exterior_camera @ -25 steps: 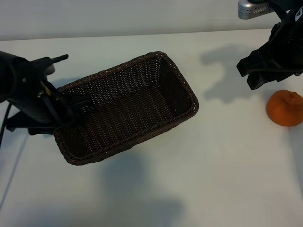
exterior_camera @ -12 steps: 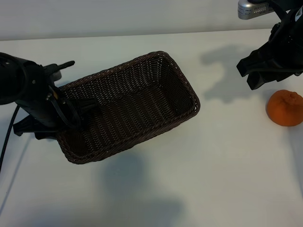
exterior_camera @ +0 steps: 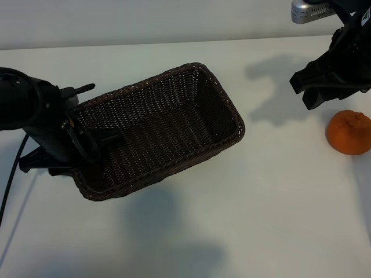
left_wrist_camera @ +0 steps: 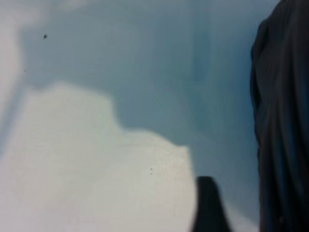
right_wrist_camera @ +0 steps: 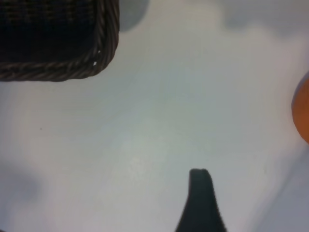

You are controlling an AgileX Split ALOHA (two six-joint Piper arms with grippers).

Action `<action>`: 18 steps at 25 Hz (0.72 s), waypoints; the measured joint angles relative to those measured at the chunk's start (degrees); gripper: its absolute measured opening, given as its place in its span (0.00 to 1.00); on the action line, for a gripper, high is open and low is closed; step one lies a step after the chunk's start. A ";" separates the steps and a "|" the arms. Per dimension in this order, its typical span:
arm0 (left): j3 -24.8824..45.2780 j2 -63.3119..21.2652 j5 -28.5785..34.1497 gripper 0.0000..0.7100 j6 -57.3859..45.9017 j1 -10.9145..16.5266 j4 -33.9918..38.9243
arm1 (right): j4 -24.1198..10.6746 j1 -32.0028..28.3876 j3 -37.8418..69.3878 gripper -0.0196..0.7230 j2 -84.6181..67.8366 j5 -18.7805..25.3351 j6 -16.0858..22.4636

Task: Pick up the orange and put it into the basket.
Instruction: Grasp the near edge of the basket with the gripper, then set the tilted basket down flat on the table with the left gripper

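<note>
The dark-brown woven basket [exterior_camera: 168, 124] lies slantwise on the white table, left of centre. My left gripper [exterior_camera: 72, 153] straddles the basket's left end wall, open, with one finger [exterior_camera: 110, 138] inside and the other outside on the table. In the left wrist view that wall [left_wrist_camera: 285, 121] is a dark mass, and a finger [left_wrist_camera: 207, 205] stands apart from it. The orange [exterior_camera: 348, 132] sits on the table at the far right. My right gripper [exterior_camera: 305, 92] hovers open just up and left of the orange, holding nothing. In the right wrist view, the orange [right_wrist_camera: 303, 113] shows at the frame's edge.
The white table [exterior_camera: 266, 197] stretches between the basket and the orange. A corner of the basket's braided rim [right_wrist_camera: 104, 53] shows in the right wrist view, far from my right finger [right_wrist_camera: 199, 193]. A black cable [exterior_camera: 11, 174] hangs off my left arm.
My left gripper has shifted a little toward the basket's end wall, and its jaws have narrowed around it. The basket has turned slightly. The right arm and the orange have not moved.
</note>
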 joint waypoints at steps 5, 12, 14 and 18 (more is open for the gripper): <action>0.00 0.06 -1.50 0.30 -0.46 0.07 -1.01 | 0.00 0.00 0.00 0.71 0.00 -0.01 0.00; 0.00 0.00 -1.40 0.30 0.26 0.07 -1.01 | 0.00 0.00 0.00 0.71 0.00 -0.01 0.00; 0.00 -0.45 -1.40 0.29 0.77 0.07 -1.33 | 0.00 0.00 0.00 0.71 0.00 -0.01 0.00; 0.00 -3.40 -1.51 0.23 2.59 0.07 -2.07 | 0.00 0.00 0.00 0.71 0.00 -0.01 0.00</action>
